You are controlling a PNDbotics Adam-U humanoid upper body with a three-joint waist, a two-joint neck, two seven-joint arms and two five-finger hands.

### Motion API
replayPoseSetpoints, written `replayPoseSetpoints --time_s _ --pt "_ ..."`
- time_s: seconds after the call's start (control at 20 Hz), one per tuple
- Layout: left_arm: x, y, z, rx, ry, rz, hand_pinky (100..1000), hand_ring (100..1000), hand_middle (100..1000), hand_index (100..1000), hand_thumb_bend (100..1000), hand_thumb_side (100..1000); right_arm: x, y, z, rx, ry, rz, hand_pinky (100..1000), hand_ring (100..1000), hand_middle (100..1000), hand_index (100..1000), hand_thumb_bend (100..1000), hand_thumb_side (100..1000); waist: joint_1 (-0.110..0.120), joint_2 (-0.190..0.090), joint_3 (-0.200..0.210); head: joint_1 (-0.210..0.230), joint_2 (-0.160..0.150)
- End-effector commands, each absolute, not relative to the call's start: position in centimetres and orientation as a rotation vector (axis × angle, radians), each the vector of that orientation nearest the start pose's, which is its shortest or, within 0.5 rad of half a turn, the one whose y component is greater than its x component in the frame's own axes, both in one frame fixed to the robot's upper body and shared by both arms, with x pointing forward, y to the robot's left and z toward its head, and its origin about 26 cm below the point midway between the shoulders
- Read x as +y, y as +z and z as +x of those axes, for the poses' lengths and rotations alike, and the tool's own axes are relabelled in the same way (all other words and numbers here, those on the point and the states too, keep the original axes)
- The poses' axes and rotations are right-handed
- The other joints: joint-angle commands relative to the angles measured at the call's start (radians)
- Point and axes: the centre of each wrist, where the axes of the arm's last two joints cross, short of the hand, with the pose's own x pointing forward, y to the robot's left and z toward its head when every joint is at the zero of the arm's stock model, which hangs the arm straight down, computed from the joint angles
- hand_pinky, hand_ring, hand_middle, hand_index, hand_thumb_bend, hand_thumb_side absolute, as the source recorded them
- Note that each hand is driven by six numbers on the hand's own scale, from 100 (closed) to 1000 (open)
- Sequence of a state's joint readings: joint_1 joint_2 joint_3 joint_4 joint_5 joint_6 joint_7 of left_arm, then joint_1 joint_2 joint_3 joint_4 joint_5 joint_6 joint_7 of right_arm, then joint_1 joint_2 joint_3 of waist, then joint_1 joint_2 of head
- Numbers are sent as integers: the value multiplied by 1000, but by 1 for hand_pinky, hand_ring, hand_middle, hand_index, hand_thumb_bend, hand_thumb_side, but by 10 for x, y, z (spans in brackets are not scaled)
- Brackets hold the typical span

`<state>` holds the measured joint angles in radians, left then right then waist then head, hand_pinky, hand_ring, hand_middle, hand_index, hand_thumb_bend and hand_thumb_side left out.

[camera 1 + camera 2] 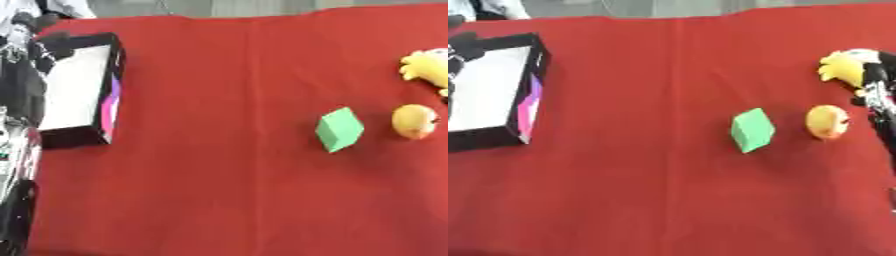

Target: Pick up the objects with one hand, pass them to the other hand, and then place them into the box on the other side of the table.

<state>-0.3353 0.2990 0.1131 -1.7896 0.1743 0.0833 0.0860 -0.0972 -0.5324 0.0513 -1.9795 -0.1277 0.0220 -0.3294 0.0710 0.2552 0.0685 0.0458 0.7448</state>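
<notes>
Green block (752, 130), orange fruit (827, 121) and yellow plush toy (843, 67) are still lying right, awaiting transfer to the left box (112, 85); right hand (877, 95) is hovering beside them, finger state indiscernible.

- We see the box (483, 90) at the far left of the surface (219, 200), near its back edge.
- The block (339, 129) lies right of centre, well apart from the box.
- Just right of the block sits the round fruit (414, 121), the two apart.
- Behind the fruit, at the right edge, lies the soft toy (427, 67).
- The left arm (17, 150) runs along the left edge, beside the box.
- The right hand (877, 95) is at the right edge, close beside the toy and fruit.
</notes>
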Motion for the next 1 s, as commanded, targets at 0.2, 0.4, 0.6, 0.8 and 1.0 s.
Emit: replayPoseSetpoints --time_s 0.2,0.4,0.6,0.8,1.0 --pt "300 182 330 -2089 -55 149 781 831 835 774 100 833 -301 166 276 -2094 177 -381 648 866 784 893 100 660 -15 -6 0 -6 -10" --pt "300 183 330 -2090 -54 150 781 832 835 774 100 833 -301 166 276 -2095 178 -381 648 867 785 894 100 660 -15 -6 0 -9 -14" --pt "300 183 330 -2091 -55 152 781 832 836 774 100 832 -301 167 276 -2098 182 -376 649 867 785 894 100 659 -17 -5 1 -13 -14" --pt "301 185 331 -2099 -49 156 781 832 836 774 100 830 -302 175 279 -2125 213 -363 653 873 791 898 100 648 -17 -3 4 -15 -11" --pt "302 185 331 -2096 -50 163 781 832 836 774 100 831 -308 191 281 -2153 319 -351 661 884 804 906 100 633 -22 -5 3 -26 -10"
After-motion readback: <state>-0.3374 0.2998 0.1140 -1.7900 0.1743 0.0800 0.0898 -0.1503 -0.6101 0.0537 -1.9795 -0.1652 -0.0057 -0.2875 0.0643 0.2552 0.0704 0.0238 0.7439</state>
